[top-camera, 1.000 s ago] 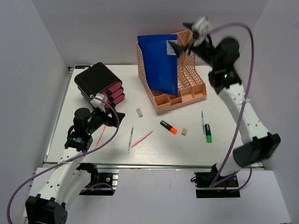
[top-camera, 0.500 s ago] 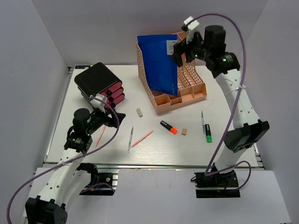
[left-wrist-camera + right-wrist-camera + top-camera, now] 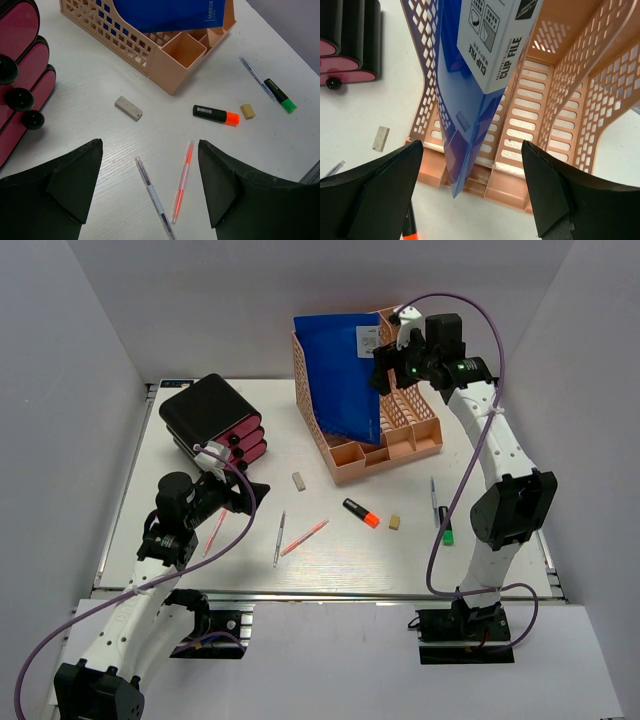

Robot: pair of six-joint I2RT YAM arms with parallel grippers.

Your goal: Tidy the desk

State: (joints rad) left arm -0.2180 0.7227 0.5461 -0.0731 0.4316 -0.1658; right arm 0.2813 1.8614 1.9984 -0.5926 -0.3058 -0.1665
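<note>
Top external shows the tabletop (image 3: pixel 350 562) under the peach rack (image 3: pixel 400 445), blue file (image 3: pixel 340 380) seated inside, right arm (image 3: pixel 485 435) newly swung in above it, right jaws and left jaws apart and empty, so gripping the file in the rack probably comes next.

Desk (image 3: pixel 400 560): large flat white rectangular top, lying level inside a grey-walled enclosure; long sides run left to right across the top view; thin dark lines trace its left and right edges; metal rail (image 3: pixel 330 592) along the near edge, just ahead of the arm bases; surface matte, with faint grain visible in the left wrist view; near half strewn with loose stationery (image 3: pixel 361 512), pieces apart at mixed angles; far half carries bulkier items.
</note>
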